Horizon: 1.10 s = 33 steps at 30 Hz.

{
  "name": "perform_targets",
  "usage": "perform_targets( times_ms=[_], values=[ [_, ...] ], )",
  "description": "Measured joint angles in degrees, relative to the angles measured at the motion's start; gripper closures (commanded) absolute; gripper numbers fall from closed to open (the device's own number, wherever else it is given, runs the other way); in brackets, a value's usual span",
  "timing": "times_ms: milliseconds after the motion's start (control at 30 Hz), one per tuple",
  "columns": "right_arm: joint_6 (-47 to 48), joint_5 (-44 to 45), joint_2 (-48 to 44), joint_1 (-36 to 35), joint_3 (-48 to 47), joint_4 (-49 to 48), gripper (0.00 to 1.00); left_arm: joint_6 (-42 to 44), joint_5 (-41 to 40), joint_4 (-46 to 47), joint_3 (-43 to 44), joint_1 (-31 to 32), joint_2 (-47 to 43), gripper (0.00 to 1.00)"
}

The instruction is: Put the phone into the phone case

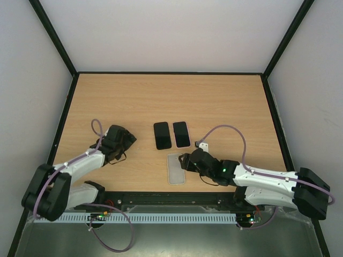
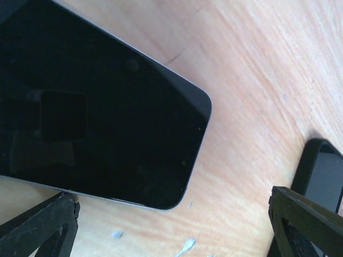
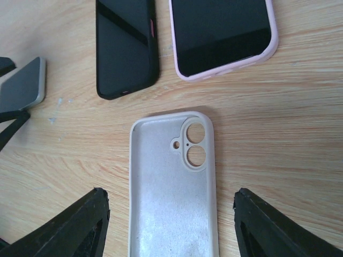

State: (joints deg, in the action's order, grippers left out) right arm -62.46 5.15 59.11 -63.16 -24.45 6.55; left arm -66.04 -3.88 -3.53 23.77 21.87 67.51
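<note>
A wooden table (image 1: 161, 96) with a light, warm grain fills the middle of the top view, edged by a thin black border (image 1: 170, 73). 3 plain pale walls close it in: a back wall (image 1: 171, 32), a left wall (image 1: 27, 96) and a right wall (image 1: 316, 96). 2 black corner posts (image 1: 53, 37) run up where the walls meet. Along the near edge lies a white slotted strip (image 1: 171, 218), with a grey metal surface (image 1: 187, 241) below it. The light is soft and even, with faint shadows.
</note>
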Motion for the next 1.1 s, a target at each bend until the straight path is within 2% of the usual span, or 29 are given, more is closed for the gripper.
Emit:
perform_targets(
  times_ms=[233,467,667,833,1100],
  values=[
    [0.09,1.73,-4.46,0.00,0.52,-0.37,0.35,2.95,-0.68,3.67,7.63,0.07,9.42,0.01],
    [0.46,1.97,-4.31,0.00,0.52,-1.86,0.35,7.56,-3.87,2.78,15.76,-0.76,10.27,0.00],
    [0.87,1.92,-3.82,0.00,0.52,-2.10,0.35,10.67,-7.54,0.07,17.70,-7.32,10.93,0.01],
    [0.92,1.92,-5.81,0.00,1.18,-2.58,0.35,13.00,-8.00,-3.32,19.91,-13.79,15.78,0.01],
    [0.92,1.90,-7.32,0.00,2.45,-3.04,0.35,15.76,-5.99,-4.50,20.83,-17.18,21.16,0.01]
  ],
)
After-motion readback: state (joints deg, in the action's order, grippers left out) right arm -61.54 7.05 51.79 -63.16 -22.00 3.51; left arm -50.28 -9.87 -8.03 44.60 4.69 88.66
